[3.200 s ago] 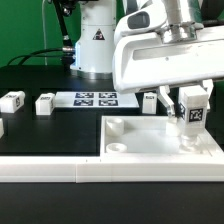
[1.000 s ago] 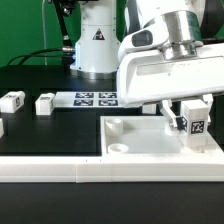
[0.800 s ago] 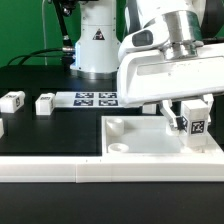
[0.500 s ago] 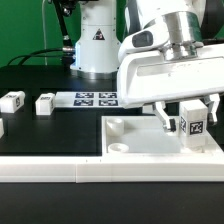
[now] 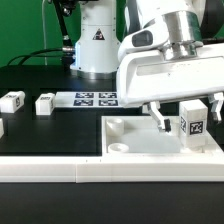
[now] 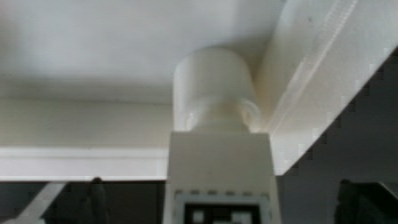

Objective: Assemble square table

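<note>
Standing spread wide, the gripper (image 5: 190, 119) has one finger (image 5: 162, 120) on each flank of a white leg (image 5: 193, 112). A visible gap shows between pad and block on both sides, so nothing is pinched. The leg stands upright at the corner of the square table (image 5: 150, 152) on the exterior view's right, its tagged face turned toward the camera. In the wrist view the leg (image 6: 221, 95) presents a rounded end set close into the angle where two raised rims of the square table (image 6: 89, 60) meet; how deeply it is seated cannot be told. The square table lies flat on the black bench (image 5: 50, 135). Its near edge runs along the long white border rail (image 5: 60, 172), with no gap that can be made out. An open corner socket (image 5: 117, 127) sits at the far corner on the exterior view's left, and the floor between that socket and the leg is bare. The arm's white housing (image 5: 150, 65) overhangs the far side of the square table and leaves most of that edge in view. Beyond the far rim, and apart from it, the marker board (image 5: 95, 99) lies flat. To its left in the exterior view are two loose legs (image 5: 45, 102) (image 5: 12, 100), apart from each other. A further white piece (image 5: 2, 127) is cut off by the frame edge.
</note>
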Robot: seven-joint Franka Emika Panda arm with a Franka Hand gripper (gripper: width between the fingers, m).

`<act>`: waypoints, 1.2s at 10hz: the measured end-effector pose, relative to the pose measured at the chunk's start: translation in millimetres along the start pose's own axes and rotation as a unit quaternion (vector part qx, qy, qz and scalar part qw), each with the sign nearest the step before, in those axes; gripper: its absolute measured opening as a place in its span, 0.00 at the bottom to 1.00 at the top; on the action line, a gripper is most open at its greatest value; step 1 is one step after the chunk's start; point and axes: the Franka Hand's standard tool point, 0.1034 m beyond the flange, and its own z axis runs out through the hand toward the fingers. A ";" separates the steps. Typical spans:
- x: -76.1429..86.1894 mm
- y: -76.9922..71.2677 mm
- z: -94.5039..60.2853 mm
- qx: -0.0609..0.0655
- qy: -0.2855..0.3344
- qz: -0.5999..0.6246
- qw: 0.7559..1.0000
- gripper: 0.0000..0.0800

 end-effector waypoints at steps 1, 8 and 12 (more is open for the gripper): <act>10.2 1.8 -9.2 0.000 -0.001 -0.001 1.000 0.81; 21.1 5.9 -16.0 0.009 -0.068 0.008 0.998 0.81; 17.1 -7.1 -11.8 0.027 -0.215 0.033 0.976 0.81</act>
